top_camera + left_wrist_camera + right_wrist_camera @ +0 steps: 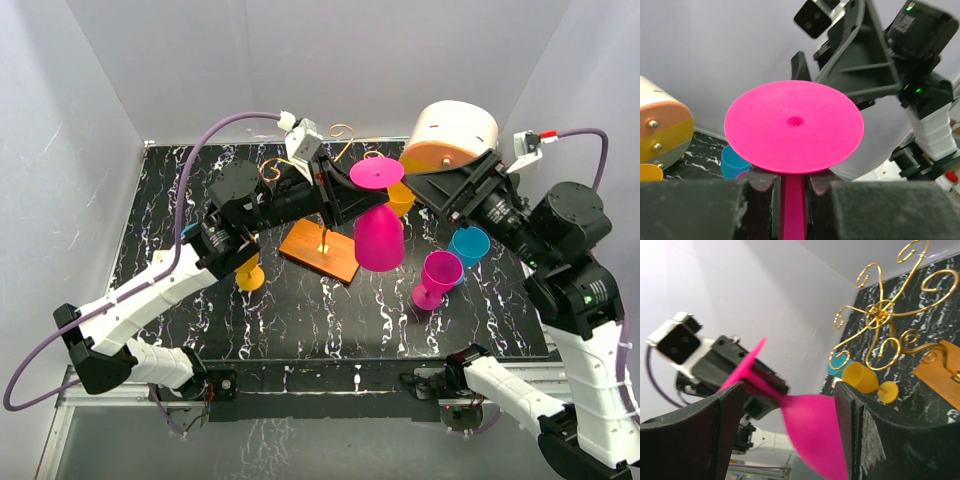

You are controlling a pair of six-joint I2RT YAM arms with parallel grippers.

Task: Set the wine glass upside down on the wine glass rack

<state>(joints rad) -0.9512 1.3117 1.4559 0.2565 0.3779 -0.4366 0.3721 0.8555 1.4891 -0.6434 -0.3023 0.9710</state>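
A magenta wine glass (pixel 379 238) hangs upside down, foot (pixel 377 172) up, above the table. My left gripper (pixel 345 195) is shut on its stem; in the left wrist view the stem (pixel 792 210) sits between the fingers under the round foot (pixel 793 127). The wine glass rack, gold scrolled wire (pixel 340 135) on an orange-brown wooden base (pixel 320 250), stands just left of the glass. My right gripper (pixel 415 190) is open beside the glass; in its view (pixel 790 435) the pink bowl (pixel 815 430) lies between the spread fingers without touching them, and the rack (pixel 880 315) stands beyond.
A second magenta glass (pixel 437 278) stands upright at right, next to a blue cup (pixel 468 245). A yellow glass (pixel 250 272) stands upright left of the rack. A yellow cup (pixel 400 197) sits under the right gripper. A white-and-orange round object (pixel 455 135) is behind it.
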